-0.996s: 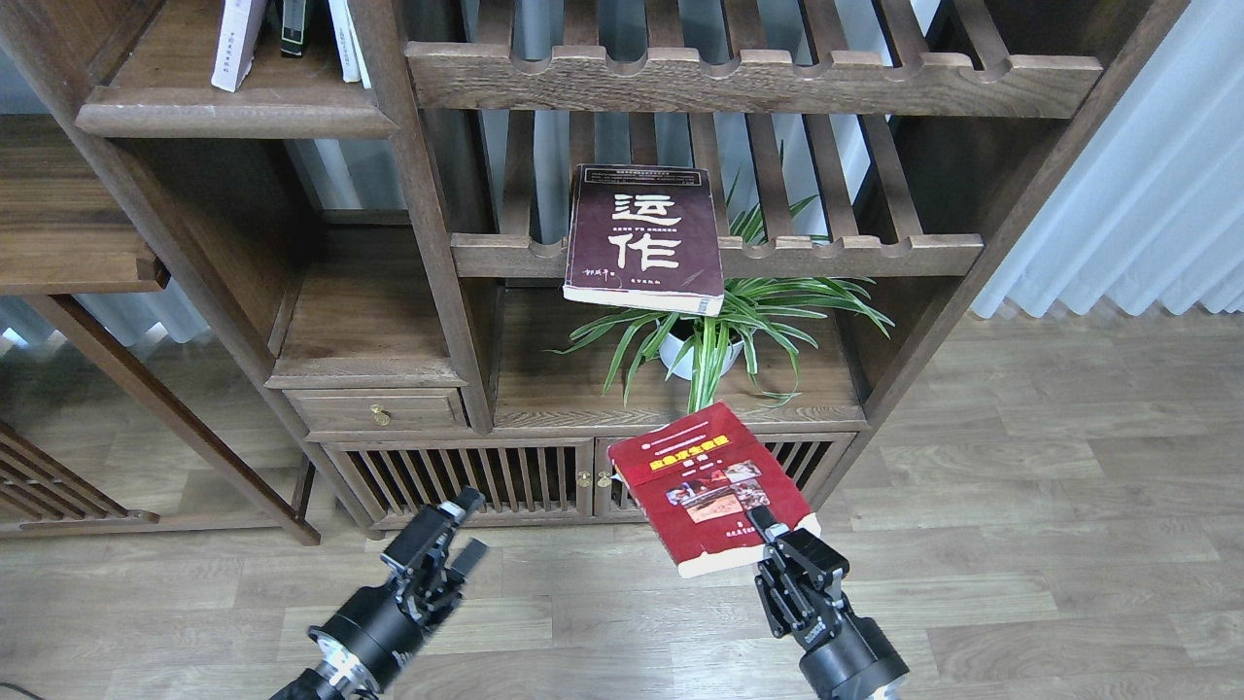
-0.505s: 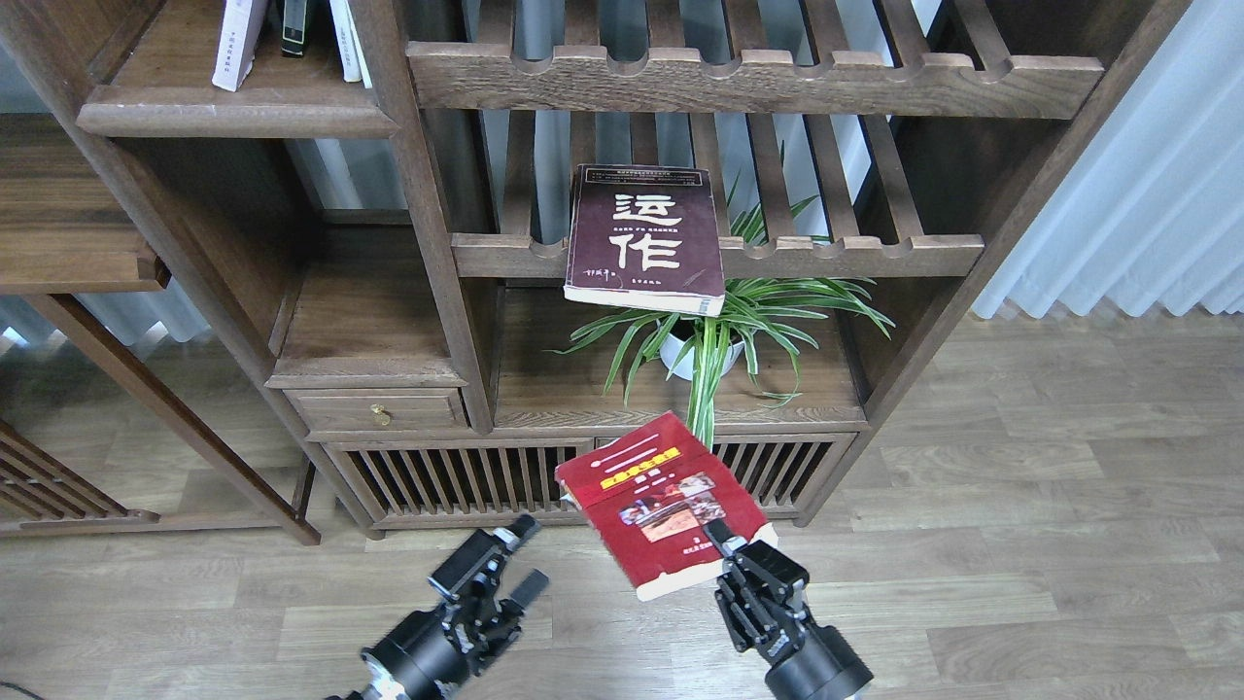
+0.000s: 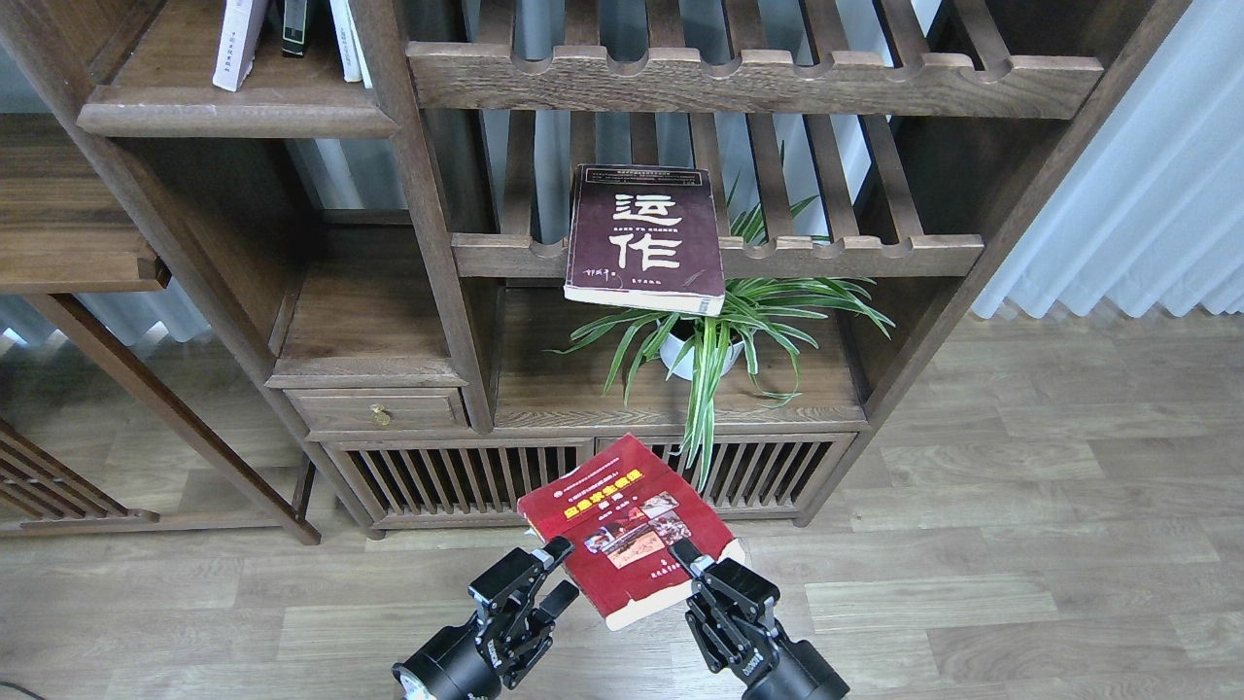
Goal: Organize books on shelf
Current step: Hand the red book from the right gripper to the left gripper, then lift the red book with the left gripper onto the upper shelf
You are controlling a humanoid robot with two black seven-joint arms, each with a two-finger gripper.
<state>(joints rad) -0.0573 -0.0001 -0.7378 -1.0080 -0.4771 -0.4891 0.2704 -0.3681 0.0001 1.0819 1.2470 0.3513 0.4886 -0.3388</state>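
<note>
My right gripper (image 3: 692, 569) is shut on the lower right corner of the red book (image 3: 622, 525) with yellow title and photos, and holds it flat and tilted above the floor. My left gripper (image 3: 556, 576) is open right at the book's left edge, one finger above and one below; contact is unclear. The dark maroon book (image 3: 643, 238) with white characters lies on a slatted rack (image 3: 855, 255), overhanging its front rail. A white-lavender book (image 3: 238, 41) stands on the solid upper-left shelf (image 3: 233, 112) beside other volumes.
A potted spider plant (image 3: 714, 335) stands on the board below the maroon book. Slatted cabinet doors (image 3: 466, 476) sit under it, a drawer to the left. A white curtain (image 3: 1147, 194) hangs right. Wood floor lies around my arms.
My right gripper has carried the red book down and to the left. My left gripper has moved right, up to the book's left edge.
</note>
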